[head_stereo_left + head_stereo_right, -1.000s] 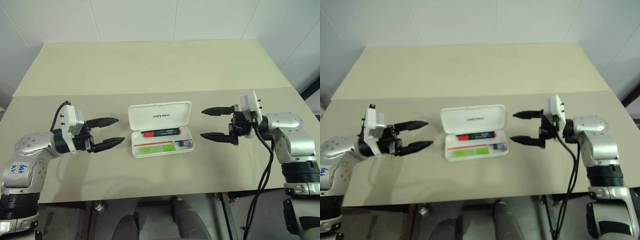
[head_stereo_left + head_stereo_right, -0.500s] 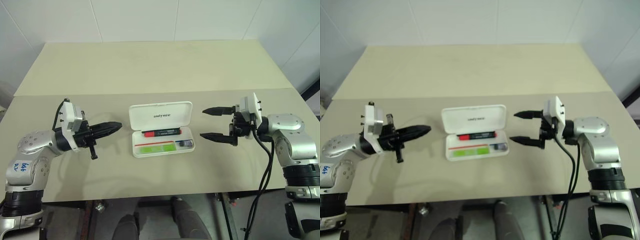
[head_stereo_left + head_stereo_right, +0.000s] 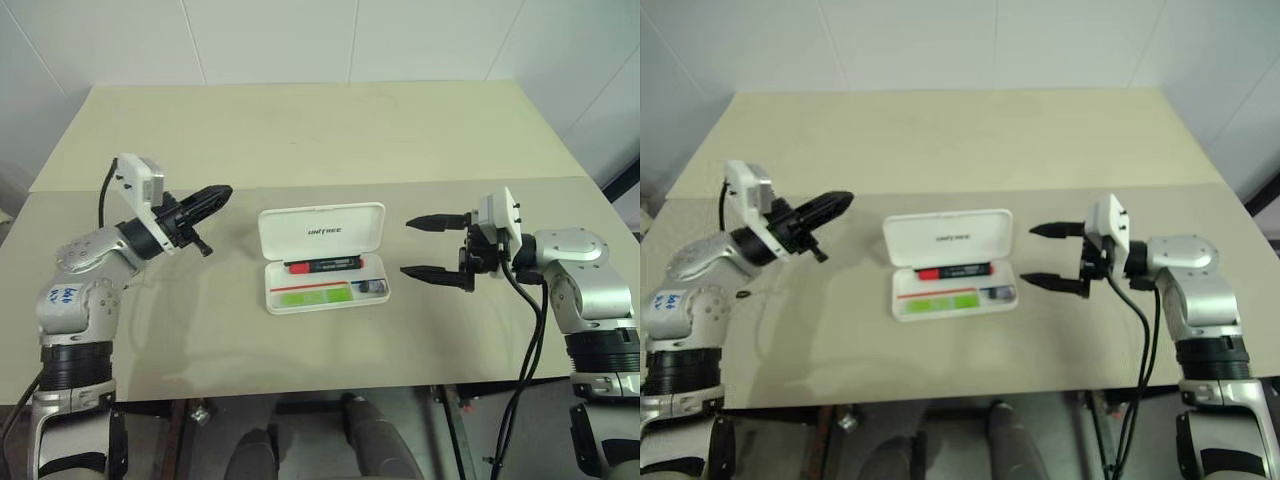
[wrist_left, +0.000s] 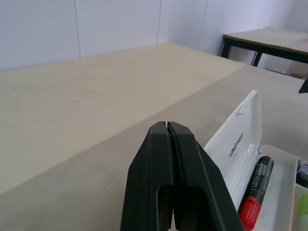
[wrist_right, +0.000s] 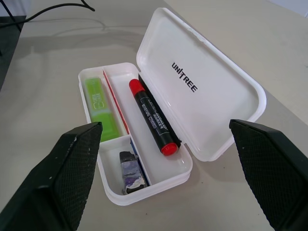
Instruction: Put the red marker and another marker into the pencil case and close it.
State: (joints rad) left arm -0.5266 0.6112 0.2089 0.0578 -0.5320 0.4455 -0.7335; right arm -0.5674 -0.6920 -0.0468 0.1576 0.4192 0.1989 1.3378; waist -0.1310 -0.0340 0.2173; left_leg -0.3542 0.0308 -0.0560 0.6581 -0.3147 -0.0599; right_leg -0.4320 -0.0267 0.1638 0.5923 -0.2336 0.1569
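The white pencil case [image 3: 322,231] lies open mid-table, its lid tilted back. Inside, the red marker [image 3: 325,266] rests in the rear compartment and the light green highlighter [image 3: 312,296] in the front one; the right wrist view shows both, the red marker [image 5: 150,115] and the highlighter [image 5: 98,103]. My left gripper [image 3: 218,194] is shut on nothing and hangs above the table left of the lid, pointing past its far side. The lid [image 4: 236,139] stands just to the right of its fingertips [image 4: 167,127]. My right gripper [image 3: 408,246] is open to the right of the case, aimed at it and apart from it.
A small dark object [image 5: 129,169] sits in the case's small end compartment. The case rests on the near table [image 3: 200,330]; a second tabletop [image 3: 300,130] adjoins behind a seam. A black cable [image 3: 525,340] hangs from the right arm past the table's front edge.
My left gripper went from open to shut, then lifted and swung toward the far side, now pointing past the lid's far side. The right gripper and the case kept still.
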